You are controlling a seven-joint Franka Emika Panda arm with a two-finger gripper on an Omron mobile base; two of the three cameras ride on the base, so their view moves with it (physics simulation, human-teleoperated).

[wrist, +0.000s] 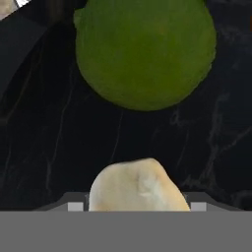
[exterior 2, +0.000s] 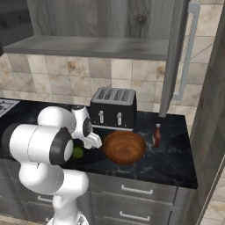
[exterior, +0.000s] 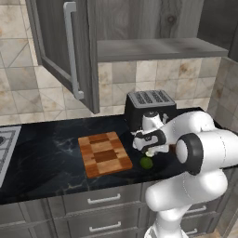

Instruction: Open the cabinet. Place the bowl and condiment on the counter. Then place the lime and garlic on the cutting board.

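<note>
Gripper (exterior: 149,151) hangs low over the black worktop (exterior: 56,158), just right of the cutting board (exterior: 104,154), and in the hand view the garlic (wrist: 139,186) sits right between its fingertips, with the lime (wrist: 145,51) lying beyond it along the gripper's line of sight. The jaws stand on either side of the pale bulb, partly spread; whether they already press on it cannot be told. Since the garlic is rounded with no clear long axis, the coming move seems to turn on little more than closing squarely on it and then carrying it leftward to the board, which is bare.

From the left base camera the lime (exterior: 147,162) shows just below the gripper, near the board's right edge, but the garlic is partly hidden by the hand. The right base camera adds what that side misses: the bowl (exterior 2: 124,146) and the condiment (exterior 2: 156,136) already standing on the worktop beside the toaster (exterior 2: 113,108), under the open cabinet (exterior 2: 101,26).
</note>
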